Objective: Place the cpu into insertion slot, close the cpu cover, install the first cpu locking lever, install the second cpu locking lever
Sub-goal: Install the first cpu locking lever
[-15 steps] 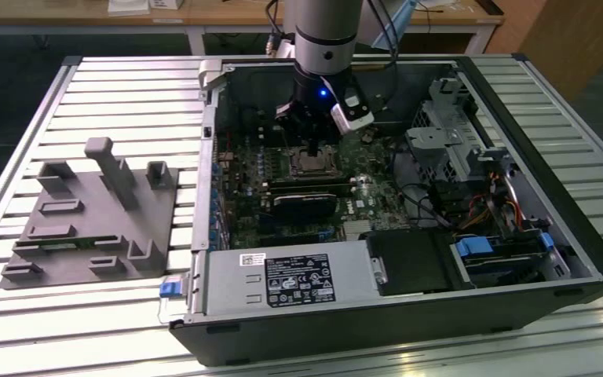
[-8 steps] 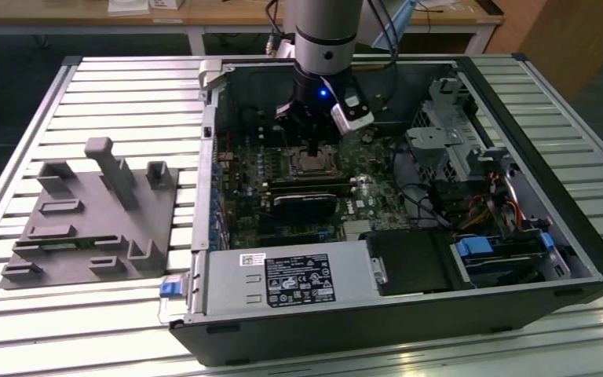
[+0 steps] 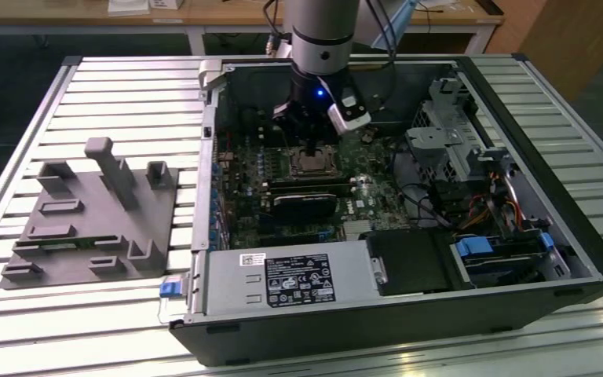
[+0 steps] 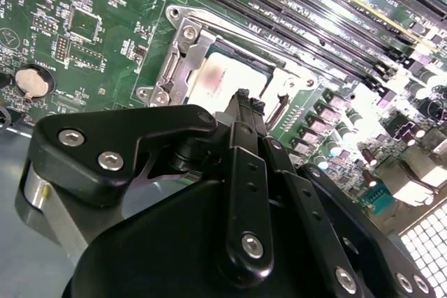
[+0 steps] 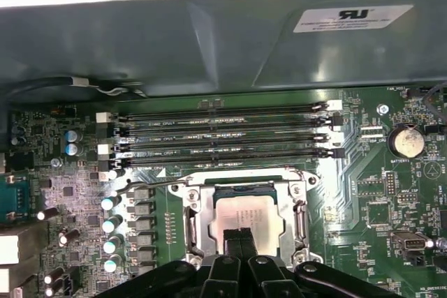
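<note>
The cpu [image 5: 244,211], a pale silvery square, lies flat inside the insertion slot [image 5: 183,190] on the green motherboard. The silvery cpu cover [image 5: 199,218] frames it on both sides and looks lowered over it. My gripper [image 5: 237,236] hangs just above the chip's near edge, its two black fingers pressed together and holding nothing. In the second wrist view the gripper [image 4: 244,97] points at the cpu [image 4: 220,75], with the cover's frame [image 4: 180,61] beside it. In the exterior view the gripper [image 3: 307,140] stands over the slot [image 3: 310,162] inside the open computer case.
Long black memory slots [image 5: 223,134] run beside the socket, and the case wall [image 5: 209,40] rises behind them. A black card [image 3: 307,200], the power supply [image 3: 280,279] and a drive cage [image 3: 448,141] crowd the case. A grey fixture [image 3: 92,212] sits on the slatted table.
</note>
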Robot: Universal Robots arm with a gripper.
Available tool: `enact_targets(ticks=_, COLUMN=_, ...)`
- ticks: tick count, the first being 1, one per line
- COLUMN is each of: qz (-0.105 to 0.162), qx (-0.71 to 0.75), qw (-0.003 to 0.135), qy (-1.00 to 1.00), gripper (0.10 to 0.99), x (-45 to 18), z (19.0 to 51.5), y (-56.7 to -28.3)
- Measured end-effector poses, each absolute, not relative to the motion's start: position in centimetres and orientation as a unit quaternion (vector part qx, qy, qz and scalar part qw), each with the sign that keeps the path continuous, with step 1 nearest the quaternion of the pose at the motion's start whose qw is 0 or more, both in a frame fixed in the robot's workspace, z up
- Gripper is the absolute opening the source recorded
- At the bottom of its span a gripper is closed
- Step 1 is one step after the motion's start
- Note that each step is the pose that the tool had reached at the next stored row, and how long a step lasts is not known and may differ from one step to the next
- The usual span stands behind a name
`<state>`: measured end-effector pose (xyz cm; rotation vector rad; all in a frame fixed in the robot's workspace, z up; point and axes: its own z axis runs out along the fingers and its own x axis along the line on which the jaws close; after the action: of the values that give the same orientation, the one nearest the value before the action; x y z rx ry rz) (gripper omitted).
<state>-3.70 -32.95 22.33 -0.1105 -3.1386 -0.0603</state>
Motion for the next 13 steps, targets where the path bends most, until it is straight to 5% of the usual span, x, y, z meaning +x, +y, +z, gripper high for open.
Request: enact_targets(ticks=13, qz=-0.019, qx=-0.035, qw=0.0, qy=-0.999, gripper=0.106, x=-4.41, z=22.33, y=-32.95)
